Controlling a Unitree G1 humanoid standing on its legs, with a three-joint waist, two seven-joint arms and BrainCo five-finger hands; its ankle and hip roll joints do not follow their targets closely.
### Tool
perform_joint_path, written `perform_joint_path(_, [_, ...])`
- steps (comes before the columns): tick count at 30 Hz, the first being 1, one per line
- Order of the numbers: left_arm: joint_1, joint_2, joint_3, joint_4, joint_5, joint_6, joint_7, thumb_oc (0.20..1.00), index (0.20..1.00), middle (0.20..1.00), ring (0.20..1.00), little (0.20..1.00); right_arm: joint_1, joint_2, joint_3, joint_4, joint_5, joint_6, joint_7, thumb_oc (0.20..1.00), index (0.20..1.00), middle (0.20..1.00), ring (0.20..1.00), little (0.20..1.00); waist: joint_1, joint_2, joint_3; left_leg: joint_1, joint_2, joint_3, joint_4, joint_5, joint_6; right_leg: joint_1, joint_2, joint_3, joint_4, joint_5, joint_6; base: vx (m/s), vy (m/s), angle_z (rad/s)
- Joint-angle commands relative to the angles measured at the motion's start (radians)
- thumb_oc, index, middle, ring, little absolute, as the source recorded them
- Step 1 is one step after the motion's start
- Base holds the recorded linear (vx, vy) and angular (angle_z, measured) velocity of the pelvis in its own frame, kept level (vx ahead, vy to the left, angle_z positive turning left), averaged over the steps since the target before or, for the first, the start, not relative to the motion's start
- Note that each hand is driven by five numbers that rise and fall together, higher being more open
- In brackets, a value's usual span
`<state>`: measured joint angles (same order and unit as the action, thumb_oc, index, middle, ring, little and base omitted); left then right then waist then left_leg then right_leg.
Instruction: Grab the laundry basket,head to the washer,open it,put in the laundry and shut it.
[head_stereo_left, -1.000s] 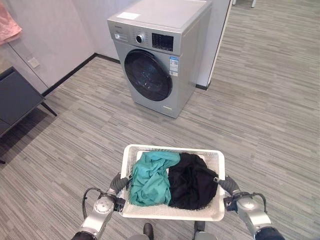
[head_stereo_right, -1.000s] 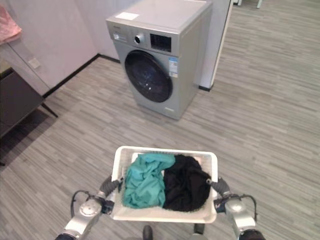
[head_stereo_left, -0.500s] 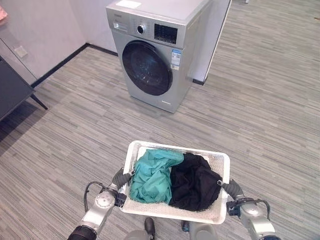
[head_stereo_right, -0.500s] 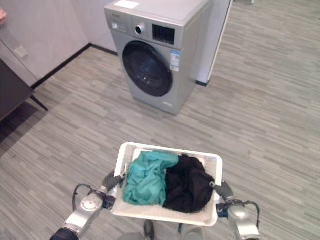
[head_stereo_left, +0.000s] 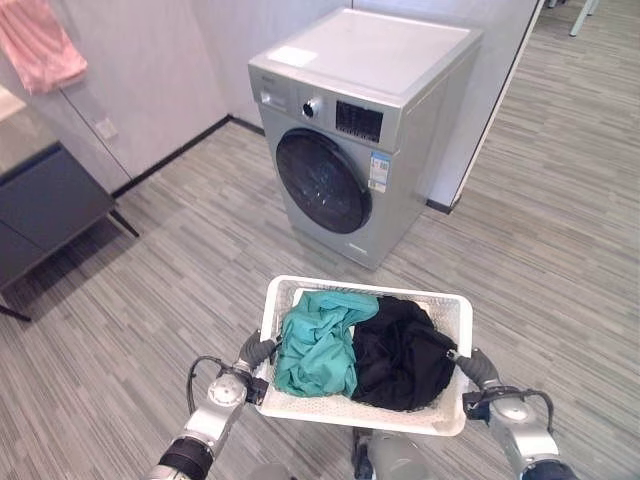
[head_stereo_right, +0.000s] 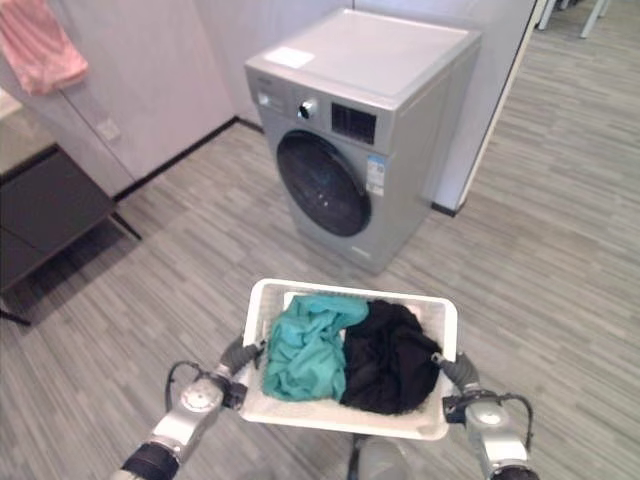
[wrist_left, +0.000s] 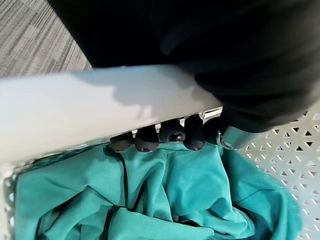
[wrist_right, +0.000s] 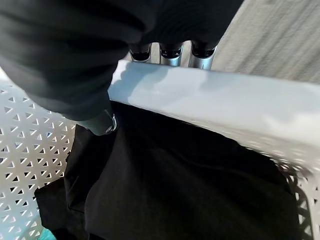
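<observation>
The laundry basket (head_stereo_left: 366, 352) is hanging between your hands, left hand (head_stereo_left: 255, 352) and right hand (head_stereo_left: 474, 368) each curling over a side rim, while the washer (head_stereo_left: 365, 130), door closed, is standing straight ahead, slightly left.

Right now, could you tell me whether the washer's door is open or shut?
Shut. The dark round door sits flush in the front of the washer, with no gap showing round its rim.
</observation>
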<state>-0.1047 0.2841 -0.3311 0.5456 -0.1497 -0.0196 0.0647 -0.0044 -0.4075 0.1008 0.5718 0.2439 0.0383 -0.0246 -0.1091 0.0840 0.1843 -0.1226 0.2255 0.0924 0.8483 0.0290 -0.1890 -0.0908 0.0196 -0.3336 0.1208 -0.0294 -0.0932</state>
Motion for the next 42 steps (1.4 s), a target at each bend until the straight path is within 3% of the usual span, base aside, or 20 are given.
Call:
perform_joint_path(1, [-0.046, 0.060, 0.028, -0.054, -0.059, -0.073, 0.020, 0.200, 0.200, 0.200, 0.200, 0.200, 0.018, -0.010, -0.036, -0.025, 0.100, -0.063, -0.022, 0.200, 0.200, 0.200, 0.200, 0.200, 0.001, -0.055, -0.034, 0.087, 0.024, 0.190, -0.102, -0.007, 0.073, 0.062, -0.066, 0.077, -0.076, -0.031, 0.092, 0.41, 0.022, -0.34])
perform_joint_path(2, [-0.049, 0.059, 0.032, -0.050, -0.064, -0.071, 0.020, 0.200, 0.200, 0.200, 0.200, 0.200, 0.017, -0.006, -0.030, -0.037, 0.098, -0.062, -0.016, 0.200, 0.200, 0.200, 0.200, 0.200, 0.005, -0.065, -0.030, 0.067, 0.085, 0.246, -0.238, -0.043, 0.084, 0.093, -0.097, 0.064, -0.083, -0.048, 0.112, 0.41, 0.026, -0.04])
perform_joint_path(3, [-0.049, 0.059, 0.032, -0.051, -0.064, -0.071, 0.020, 0.200, 0.200, 0.200, 0.200, 0.200, 0.018, -0.006, -0.030, -0.038, 0.098, -0.061, -0.016, 0.200, 0.200, 0.200, 0.200, 0.200, 0.006, -0.067, -0.030, 0.073, 0.081, 0.250, -0.244, -0.042, 0.086, 0.094, -0.100, 0.066, -0.082, -0.048, 0.114, 0.25, 0.116, 0.19])
perform_joint_path(6, [-0.040, 0.063, 0.041, -0.055, -0.078, -0.071, 0.029, 0.200, 0.200, 0.200, 0.200, 0.200, 0.018, -0.003, -0.013, -0.052, 0.081, -0.058, -0.007, 0.200, 0.200, 0.200, 0.200, 0.200, 0.026, -0.071, -0.035, 0.030, 0.063, 0.241, -0.532, -0.032, 0.082, 0.128, -0.126, 0.076, -0.088, -0.067, 0.139, 0.25, 0.210, -0.06])
perform_joint_path(7, [-0.022, 0.065, 0.050, -0.059, -0.086, -0.072, 0.040, 0.200, 0.200, 0.200, 0.200, 0.200, 0.009, 0.001, 0.001, -0.050, 0.079, -0.060, 0.000, 0.200, 0.200, 0.200, 0.200, 0.200, 0.062, -0.065, -0.031, -0.009, 0.029, 0.136, -0.709, 0.038, 0.077, 0.150, -0.126, 0.097, -0.087, -0.073, 0.142, 0.25, 0.245, -0.37])
perform_joint_path(8, [-0.021, 0.065, 0.050, -0.059, -0.086, -0.071, 0.040, 0.200, 0.200, 0.200, 0.200, 0.200, 0.009, 0.001, 0.001, -0.049, 0.079, -0.060, 0.000, 0.200, 0.200, 0.200, 0.200, 0.200, 0.061, -0.066, -0.030, -0.005, 0.027, 0.136, -0.717, 0.043, 0.076, 0.151, -0.127, 0.096, -0.087, -0.073, 0.142, 0.39, 0.336, -0.35])
perform_joint_path(9, [-0.009, 0.065, 0.054, -0.060, -0.092, -0.074, 0.046, 0.200, 0.200, 0.200, 0.200, 0.200, 0.003, 0.005, 0.015, -0.047, 0.074, -0.064, 0.004, 0.200, 0.200, 0.200, 0.200, 0.200, 0.084, -0.060, -0.025, -0.024, 0.023, 0.012, -0.829, 0.074, 0.064, 0.173, -0.124, 0.134, -0.070, -0.103, 0.144, 0.24, 0.164, -0.76])
perform_joint_path(10, [-0.009, 0.065, 0.054, -0.060, -0.092, -0.074, 0.046, 0.200, 0.200, 0.200, 0.200, 0.200, 0.002, 0.005, 0.015, -0.047, 0.074, -0.064, 0.004, 0.200, 0.200, 0.200, 0.200, 0.200, 0.083, -0.059, -0.026, -0.026, 0.023, 0.010, -0.831, 0.077, 0.064, 0.171, -0.124, 0.133, -0.070, -0.102, 0.144, 0.38, 0.260, -0.80])
perform_joint_path(12, [-0.001, 0.071, 0.055, -0.059, -0.092, -0.080, 0.052, 0.200, 0.200, 0.200, 0.200, 0.200, -0.009, 0.003, 0.024, -0.050, 0.076, -0.069, 0.008, 0.200, 0.200, 0.200, 0.200, 0.200, 0.100, -0.055, -0.023, -0.054, 0.021, -0.104, -0.880, 0.089, 0.050, 0.193, -0.125, 0.180, -0.053, -0.135, 0.146, 0.32, 0.254, -0.70])
perform_joint_path(16, [0.002, 0.081, 0.049, -0.063, -0.082, -0.087, 0.040, 0.200, 0.200, 0.200, 0.200, 0.200, -0.020, 0.003, 0.017, -0.053, 0.082, -0.071, 0.012, 0.200, 0.200, 0.200, 0.200, 0.200, 0.106, -0.045, -0.040, -0.056, 0.005, -0.155, -0.834, 0.087, 0.054, 0.215, -0.144, 0.226, -0.030, -0.161, 0.166, 0.35, 0.386, -0.43])
perform_joint_path(18, [-0.003, 0.095, 0.042, -0.080, -0.070, -0.086, 0.040, 0.200, 0.200, 0.200, 0.200, 0.200, -0.016, 0.009, -0.002, -0.061, 0.084, -0.070, 0.008, 0.200, 0.200, 0.200, 0.200, 0.200, 0.101, -0.060, -0.048, -0.084, -0.038, -0.146, -0.738, 0.037, 0.072, 0.220, -0.190, 0.236, 0.005, -0.148, 0.190, 0.37, 0.475, -0.34])
perform_joint_path(21, [-0.004, 0.123, 0.053, -0.099, -0.050, -0.079, 0.040, 0.200, 0.200, 0.200, 0.200, 0.200, -0.040, 0.028, -0.013, -0.040, 0.086, -0.071, 0.005, 0.200, 0.200, 0.200, 0.200, 0.200, 0.119, -0.078, -0.053, -0.051, -0.109, -0.117, -0.694, -0.046, 0.137, 0.142, -0.253, 0.272, 0.162, -0.056, 0.216, 0.30, 0.448, -0.14])
perform_joint_path(25, [-0.010, 0.173, 0.077, -0.129, -0.040, -0.067, 0.036, 0.200, 0.200, 0.200, 0.200, 0.200, -0.071, 0.029, -0.023, -0.046, 0.071, -0.071, -0.002, 0.200, 0.200, 0.200, 0.200, 0.200, 0.124, -0.065, -0.033, 0.028, -0.135, -0.028, -0.719, -0.084, 0.195, 0.030, -0.331, 0.141, 0.378, 0.065, 0.212, 0.24, 0.380, -0.45])
perform_joint_path(26, [-0.016, 0.168, 0.082, -0.127, -0.038, -0.069, 0.032, 0.200, 0.200, 0.200, 0.200, 0.200, -0.072, 0.020, -0.021, -0.050, 0.070, -0.065, 0.000, 0.200, 0.200, 0.200, 0.200, 0.200, 0.106, -0.060, -0.029, 0.077, -0.154, -0.007, -0.749, -0.085, 0.199, -0.019, -0.258, 0.107, 0.364, 0.001, 0.196, 0.25, 0.282, -0.32])
perform_joint_path(28, [-0.013, 0.166, 0.092, -0.123, -0.045, -0.071, 0.032, 0.200, 0.200, 0.200, 0.200, 0.200, -0.074, 0.015, -0.020, -0.050, 0.074, -0.068, 0.000, 0.200, 0.200, 0.200, 0.200, 0.200, 0.104, -0.063, -0.034, 0.101, -0.169, 0.006, -0.772, -0.092, 0.196, -0.022, -0.206, 0.063, 0.260, -0.045, 0.192, 0.29, 0.122, -0.09])
perform_joint_path(31, [0.007, 0.156, 0.117, -0.123, -0.073, -0.072, 0.036, 0.200, 0.200, 0.200, 0.200, 0.200, -0.097, 0.014, 0.003, -0.024, 0.065, -0.066, -0.002, 0.200, 0.200, 0.200, 0.200, 0.200, 0.121, -0.069, -0.042, 0.170, -0.170, 0.047, -0.797, -0.141, 0.181, -0.030, -0.195, -0.060, 0.077, -0.051, 0.190, 0.25, -0.036, -0.07])
perform_joint_path(34, [0.007, 0.147, 0.144, -0.103, -0.089, -0.080, 0.058, 0.200, 0.200, 0.200, 0.200, 0.200, -0.113, 0.020, 0.036, -0.022, 0.039, -0.055, 0.001, 0.200, 0.200, 0.200, 0.200, 0.200, 0.120, -0.061, -0.035, 0.220, -0.143, 0.072, -0.794, -0.179, 0.171, -0.080, -0.196, -0.026, 0.032, -0.016, 0.216, 0.28, -0.125, -0.50])
perform_joint_path(37, [-0.003, 0.140, 0.139, -0.099, -0.074, -0.083, 0.058, 0.200, 0.200, 0.200, 0.200, 0.200, -0.073, 0.025, 0.034, -0.042, 0.038, -0.053, 0.004, 0.200, 0.200, 0.200, 0.200, 0.200, 0.109, -0.087, -0.041, 0.220, -0.156, 0.071, -0.749, -0.182, 0.165, -0.043, -0.183, 0.021, -0.014, 0.000, 0.199, 0.19, -0.164, -0.13])
perform_joint_path(39, [-0.005, 0.123, 0.153, -0.093, -0.086, -0.089, 0.066, 0.200, 0.200, 0.200, 0.200, 0.200, -0.045, 0.032, 0.036, -0.062, 0.077, -0.062, 0.015, 0.200, 0.200, 0.200, 0.200, 0.200, 0.107, -0.094, -0.043, 0.151, -0.110, 0.070, -0.493, -0.125, 0.113, 0.020, -0.151, 0.012, -0.025, -0.013, 0.160, 0.27, -0.301, 0.40])
perform_joint_path(42, [-0.012, 0.110, 0.156, -0.093, -0.109, -0.093, 0.076, 0.200, 0.200, 0.200, 0.200, 0.200, -0.028, 0.023, 0.035, -0.073, 0.089, -0.063, 0.009, 0.200, 0.200, 0.200, 0.200, 0.200, 0.114, -0.102, -0.016, 0.045, -0.086, 0.031, -0.299, -0.047, 0.094, 0.063, -0.125, 0.024, -0.043, -0.041, 0.117, 0.06, -0.133, 0.08])
